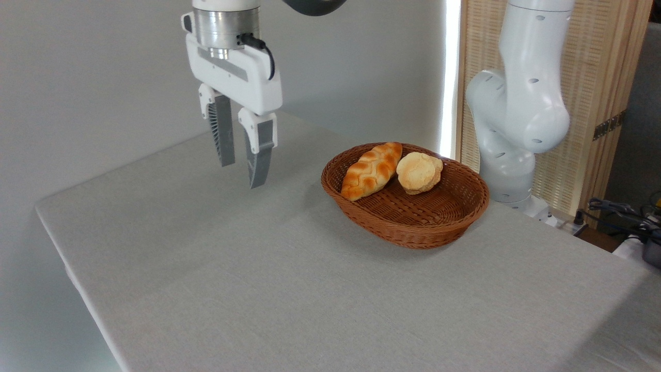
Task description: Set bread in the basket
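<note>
Resting in the basket (413,227), the bread (371,171) leans on the left rim; a bump from the spread, empty tool (242,170) could tip it out.

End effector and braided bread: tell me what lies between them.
In the camera view, only bare table and the basket's near rim separate the empty end effector from the braided bread.

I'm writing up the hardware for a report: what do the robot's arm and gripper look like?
The arm is glossy white with rounded joints and small dark holes. The gripper has a white boxy body under a silver metal collar, a black cable at its side, and grey ribbed fingers in white mounts.
</note>
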